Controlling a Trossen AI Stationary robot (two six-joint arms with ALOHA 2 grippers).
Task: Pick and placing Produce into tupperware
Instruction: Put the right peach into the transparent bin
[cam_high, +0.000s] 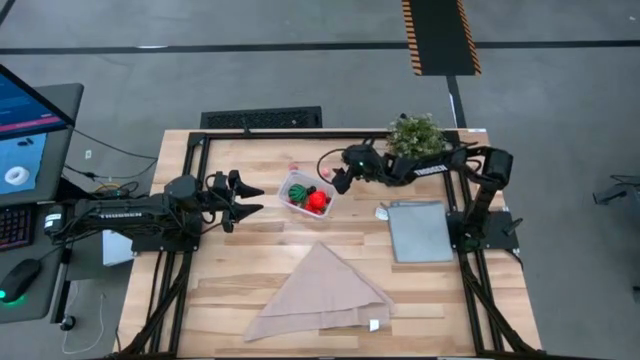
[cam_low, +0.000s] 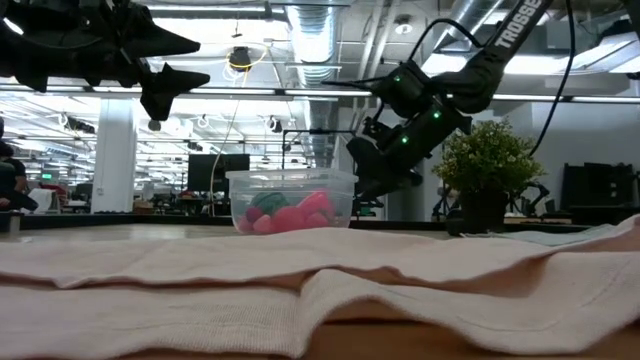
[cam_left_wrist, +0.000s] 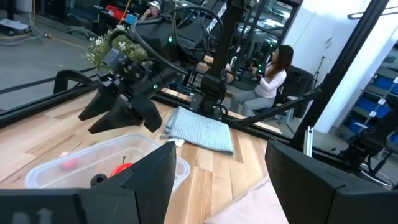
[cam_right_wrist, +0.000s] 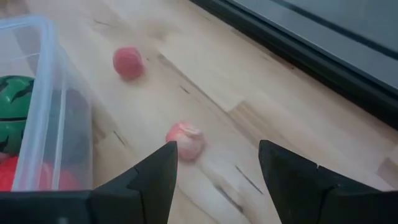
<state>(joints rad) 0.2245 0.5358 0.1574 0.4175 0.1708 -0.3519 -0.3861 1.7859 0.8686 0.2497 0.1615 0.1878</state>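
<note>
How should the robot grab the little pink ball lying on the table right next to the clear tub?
Probably straight from above, fingers closing on its two round sides. The pink ball lies loose on the wood beside the tub, with bare table around it. The right gripper is open just above it, so it looks best placed to pinch it across the middle.

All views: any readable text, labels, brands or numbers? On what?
"TROSSE": white letters on the right arm in the low view, cut off by the picture's edge.
White lettering on the left arm in the high view: too small to read.
Text on the monitor: blurred, unreadable.
No numbers or signs can be read.
</note>
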